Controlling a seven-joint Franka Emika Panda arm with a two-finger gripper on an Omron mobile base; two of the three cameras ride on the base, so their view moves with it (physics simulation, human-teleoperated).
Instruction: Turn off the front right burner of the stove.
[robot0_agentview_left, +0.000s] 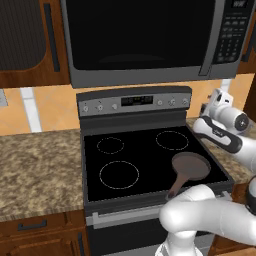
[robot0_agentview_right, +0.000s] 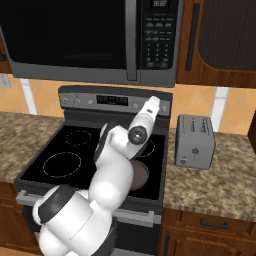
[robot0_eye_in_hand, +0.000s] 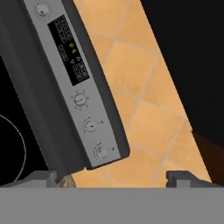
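The stove (robot0_agentview_left: 134, 102) is a steel-grey range with a flat black glass top and a grey back panel (robot0_agentview_right: 114, 99) carrying small knobs and a digital display (robot0_eye_in_hand: 70, 51). A brown frying pan (robot0_agentview_left: 190, 166) covers the front right burner, so its ring is hidden. My gripper (robot0_agentview_right: 158, 104) hovers just off the right end of the back panel, above the cooktop's rear right corner. In the hand view its fingertips (robot0_eye_in_hand: 42, 176) stand wide apart and open, with nothing between them. Three knobs (robot0_eye_in_hand: 89, 126) lie in a row ahead of them, slightly left of centre.
A black-doored microwave (robot0_agentview_left: 145, 35) hangs low over the back panel. A steel toaster (robot0_agentview_right: 195, 141) stands on the granite counter (robot0_agentview_right: 220, 190) right of the stove. More counter (robot0_agentview_left: 40, 170) runs to the left. Tan tiled wall (robot0_eye_in_hand: 144, 87) lies behind the panel.
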